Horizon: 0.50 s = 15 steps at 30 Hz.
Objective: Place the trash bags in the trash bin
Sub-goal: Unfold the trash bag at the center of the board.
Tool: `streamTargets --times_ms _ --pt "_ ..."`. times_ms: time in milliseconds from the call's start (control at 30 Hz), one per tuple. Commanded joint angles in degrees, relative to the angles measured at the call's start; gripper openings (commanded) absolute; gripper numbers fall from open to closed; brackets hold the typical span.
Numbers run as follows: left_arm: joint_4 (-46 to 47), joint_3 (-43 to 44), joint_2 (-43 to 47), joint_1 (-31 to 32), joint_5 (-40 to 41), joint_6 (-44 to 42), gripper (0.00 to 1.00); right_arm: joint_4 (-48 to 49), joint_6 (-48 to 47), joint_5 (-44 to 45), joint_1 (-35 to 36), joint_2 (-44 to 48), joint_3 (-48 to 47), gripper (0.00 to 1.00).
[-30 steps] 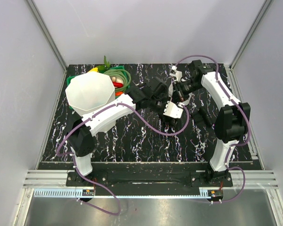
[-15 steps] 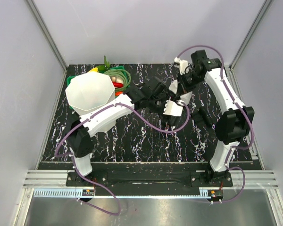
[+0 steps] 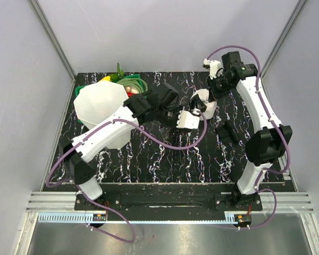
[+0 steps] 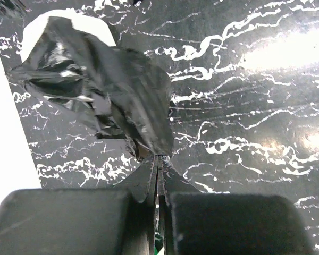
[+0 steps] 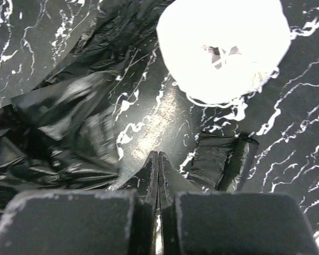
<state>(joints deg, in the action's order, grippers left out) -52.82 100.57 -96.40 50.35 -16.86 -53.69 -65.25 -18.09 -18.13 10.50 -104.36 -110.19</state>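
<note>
**Picture desk:** Where is the trash bag?

**Photographer:** Out on the desk, around the middle and toward the far edge, outside the bin. The trash bag, a crumpled sheet of glossy black film, spreads away from the left jaws, which are pressed together on its near edge. Its far end lies across part of a white roll.

**Picture desk:** And the bin?

**Photographer:** The trash bin stands upright at the far left corner of the desk, mouth up. From above, the left arm crosses in front of its right side on the way to the bag. A green basket of toy vegetables sits just behind the bin, by the far edge.

**Picture desk:** The right jaws?

**Photographer:** Together as well, with nothing seen between them. The right arm holds them raised over the far right part of the desk. They look down on the roll, the black film beside it and a small folded black packet lying flat near the roll, on its near side.
</note>
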Motion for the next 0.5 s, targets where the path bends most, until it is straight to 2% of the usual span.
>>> streamTargets --times_ms 0,167,233,300,433,467 --pt "-5.0 2.4 4.0 -1.0 0.2 -1.6 0.00 3.0 0.5 5.8 -0.9 3.1 -0.1 0.00" --pt "-6.1 0.1 5.5 -1.4 3.0 -2.1 0.00 4.4 1.2 7.1 -1.0 4.9 1.0 0.00" --pt "-5.3 -1.3 5.8 -1.6 3.2 -1.4 0.00 4.3 1.5 2.3 -1.0 5.7 2.6 0.00" --pt "-3.1 -2.8 6.0 -1.5 3.6 -0.3 0.00 4.9 3.0 -6.3 -1.0 6.7 6.0 0.02" --pt "1.2 -4.9 5.1 -1.5 5.6 1.5 0.00 7.9 6.3 -24.7 -1.0 8.0 15.1 0.29" --pt "1.9 -5.1 4.7 -1.5 6.0 1.7 0.00 8.1 6.0 -27.9 -1.0 8.0 16.3 0.41"
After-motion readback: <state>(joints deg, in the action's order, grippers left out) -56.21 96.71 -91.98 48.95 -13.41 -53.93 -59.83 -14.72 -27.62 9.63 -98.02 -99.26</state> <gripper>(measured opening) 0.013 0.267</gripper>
